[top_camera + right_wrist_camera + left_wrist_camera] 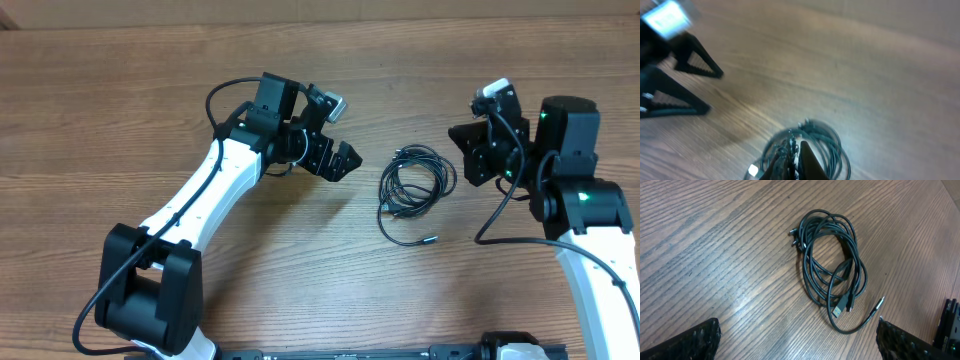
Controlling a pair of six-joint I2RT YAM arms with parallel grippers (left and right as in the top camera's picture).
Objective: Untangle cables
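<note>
On the counter, between your two arms, the cables lie as one loose, flat coil. They are thin black cords with a smooth jacket and a slight sheen, several loops stacked into a rough oval. The counter is brown wood grain, matte, with a soft glare patch.

The coil's long axis runs from the arm bases toward the far edge, a bit skewed. A cluster of small plug ends sits at the coil's far left rim, pointing left. More plugs lie at the near rim, one with a silvery shell. A free strand leaves the near side, curves round and ends in a small metal-tipped plug pointing toward the right arm's side, just clear of the loops.

Your left tool is just left of the coil and apart from it, its black ribbed triangular fingers spread wide with nothing between them.

Your right tool is right of the coil, fingers pressed together. The wrist view is blurred and the tips overlap the loops there, so I cannot tell if they touch a cord. The overhead view shows the tool off to the side.
</note>
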